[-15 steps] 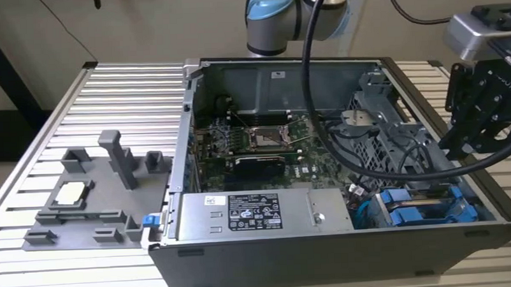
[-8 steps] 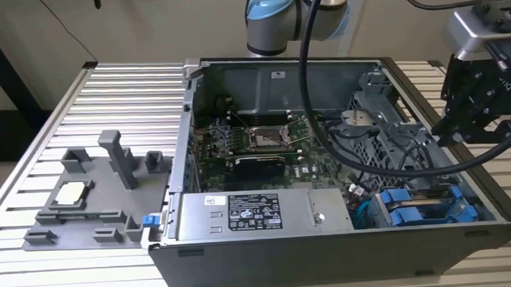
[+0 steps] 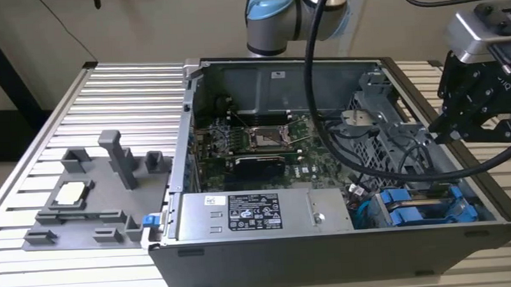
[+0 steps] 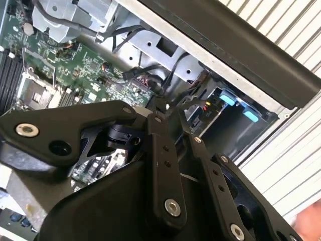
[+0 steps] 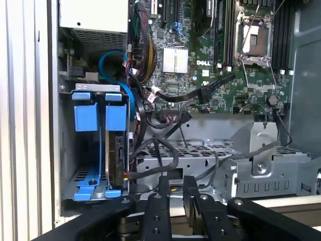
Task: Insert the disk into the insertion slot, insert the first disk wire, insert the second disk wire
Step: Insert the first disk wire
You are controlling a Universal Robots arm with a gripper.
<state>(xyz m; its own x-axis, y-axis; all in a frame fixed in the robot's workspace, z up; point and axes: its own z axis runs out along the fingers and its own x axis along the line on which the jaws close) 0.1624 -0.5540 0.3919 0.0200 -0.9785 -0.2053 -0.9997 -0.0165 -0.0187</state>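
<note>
The disk (image 5: 119,150) stands on edge in the drive bay (image 5: 65,150) of the open computer case, its blue carrier tabs (image 5: 116,111) showing. A dark connector with coloured wires (image 5: 122,175) sits against the disk's end. A blue cable (image 5: 106,56) loops above the bay. In the exterior view the blue carriers (image 3: 420,208) are at the case's front corner, on that view's right. My gripper (image 5: 175,183) hovers over the case's edge, apart from the disk, its fingers close together with nothing between them. It also appears in the exterior view (image 3: 449,133) and the second wrist view (image 4: 175,128).
The case (image 3: 185,184) lies open on a slatted metal table (image 3: 109,91). A grey power supply box (image 3: 258,213) fills its front. Loose black cables (image 5: 160,155) cross a metal cage (image 5: 261,160) beside the bay. A grey fixture (image 3: 87,200) stands on the exterior view's left.
</note>
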